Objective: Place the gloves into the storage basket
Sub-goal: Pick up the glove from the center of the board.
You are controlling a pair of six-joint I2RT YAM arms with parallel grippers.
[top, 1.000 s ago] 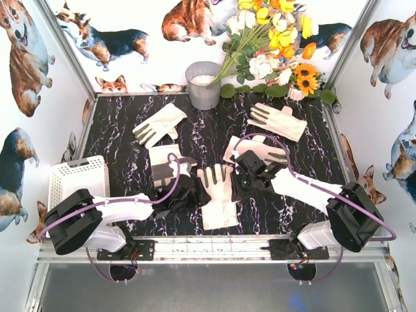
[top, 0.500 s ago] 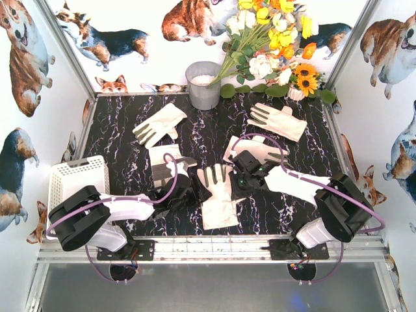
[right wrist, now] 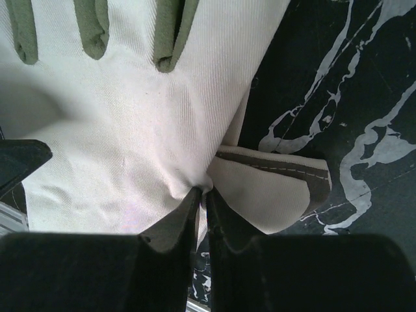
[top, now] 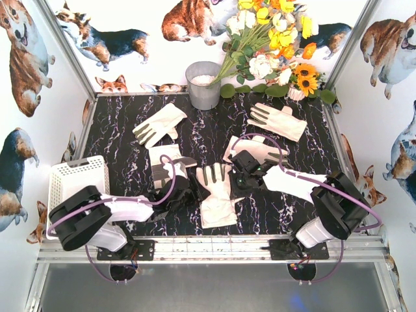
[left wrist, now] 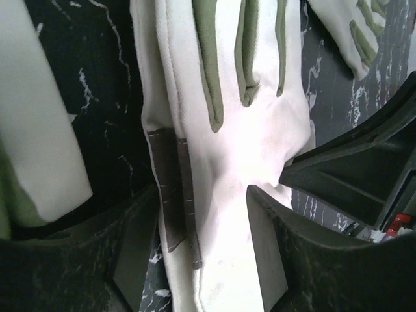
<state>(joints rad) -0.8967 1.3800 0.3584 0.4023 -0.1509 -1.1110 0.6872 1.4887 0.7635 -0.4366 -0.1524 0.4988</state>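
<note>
Several cream-white gloves lie on the black marbled table. The middle glove [top: 218, 195], palm up with olive finger strips, lies between both arms. My right gripper [top: 236, 181] is shut on its right edge. The right wrist view shows the jaws [right wrist: 203, 192] pinching a small fold of the glove [right wrist: 130, 130]. My left gripper [top: 187, 190] is at the glove's left side. Its fingers [left wrist: 201, 195] stand apart over the cuff of the glove [left wrist: 253, 149], the fabric flat between them. The white slotted storage basket [top: 78, 179] sits at the near left, beside the left arm.
Other gloves lie at the back left [top: 159, 123], left of centre [top: 168, 166], under the right arm [top: 257, 148] and back right [top: 278, 120]. A grey metal bucket [top: 203, 84] and a flower bouquet [top: 273, 45] stand at the back. A metal rail [top: 214, 247] runs along the front.
My right gripper has closed onto the middle glove's right edge, and the glove has tilted slightly. The left gripper has drawn a little to the back and narrowed slightly.
</note>
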